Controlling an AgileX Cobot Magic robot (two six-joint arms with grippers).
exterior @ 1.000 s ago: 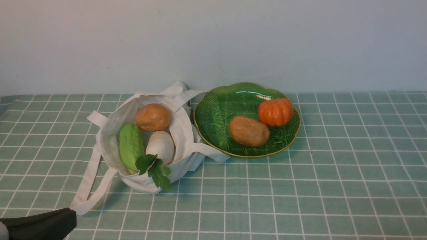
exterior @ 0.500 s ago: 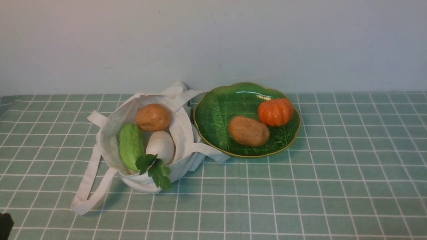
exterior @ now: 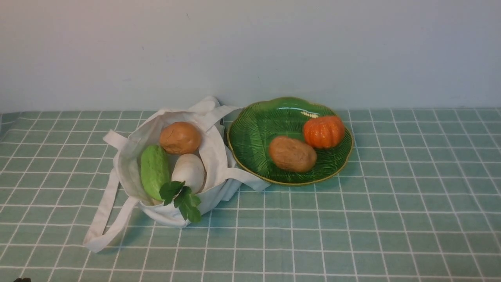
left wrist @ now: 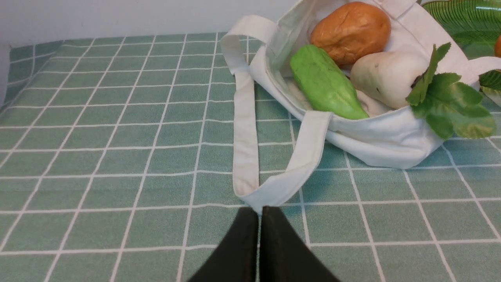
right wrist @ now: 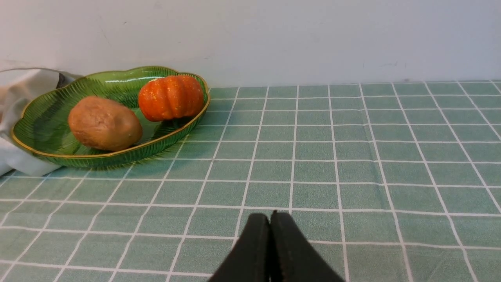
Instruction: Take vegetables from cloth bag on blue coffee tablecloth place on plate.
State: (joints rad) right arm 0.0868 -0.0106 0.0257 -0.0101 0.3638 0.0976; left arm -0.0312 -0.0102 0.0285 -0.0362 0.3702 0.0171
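The off-white cloth bag (exterior: 213, 156) lies open on the blue coffee tablecloth (exterior: 352, 219). It holds a brown potato (exterior: 180, 138), a green cucumber (exterior: 154, 171) and a white radish (exterior: 188, 170) with green leaves. To its right, the green plate (exterior: 254, 129) carries a second potato (exterior: 292, 154) and an orange pumpkin (exterior: 323, 131). My left gripper (left wrist: 259, 209) is shut and empty, its tip just short of the bag's strap loop (left wrist: 244, 129). My right gripper (right wrist: 270, 214) is shut and empty, low over bare cloth, well short of the plate (right wrist: 43, 117).
A pale wall runs close behind the bag and plate. The checked cloth stretches wide to the right of the plate and in front of both. The bag's long strap (exterior: 102, 219) trails toward the front left.
In the front view my left gripper has drawn back out of the lower left corner; only a dark sliver remains. The bag, vegetables and plate have not moved.
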